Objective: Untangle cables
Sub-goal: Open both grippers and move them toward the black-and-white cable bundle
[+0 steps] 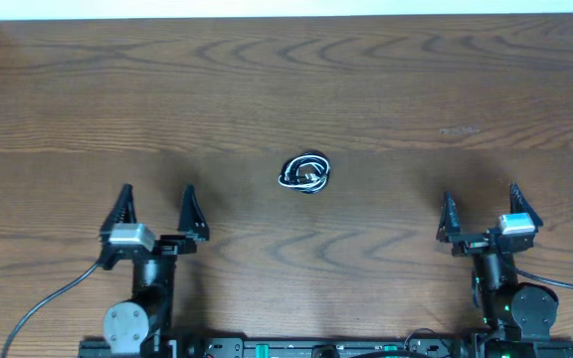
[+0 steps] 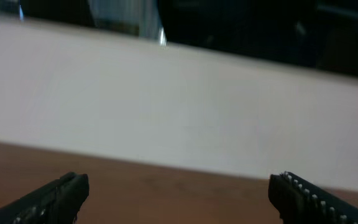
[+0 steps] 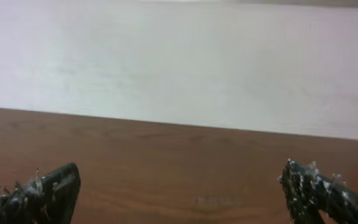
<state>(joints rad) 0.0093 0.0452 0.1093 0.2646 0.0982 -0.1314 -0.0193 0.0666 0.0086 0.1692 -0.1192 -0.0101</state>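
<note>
Cables (image 1: pixel 305 173) sit in one small tight knot of black and white cord near the middle of the table (image 1: pixel 267 80), well apart from both arms and a little nearer the far side than the grippers are. Judging by how the loops wrap round each other in the overhead view, nothing has been pulled free: no cord lies separate, so the whole untangling is left to do. The left gripper (image 1: pixel 156 194) hovers about halfway between the front and far edges with its jaws spread wide and nothing between them. The right gripper (image 1: pixel 480 194) is likewise spread and empty on the other side. Neither wrist camera shows the knot, only open fingertips over bare wood. The surface is dark brown wood with a strong grain, flat and uncluttered apart from the bundle. Beyond its far edge runs a pale, plain wall (image 3: pixel 179 62). The left wrist view also shows a dark band (image 2: pixel 260 31) above that wall, too blurred to identify.
</note>
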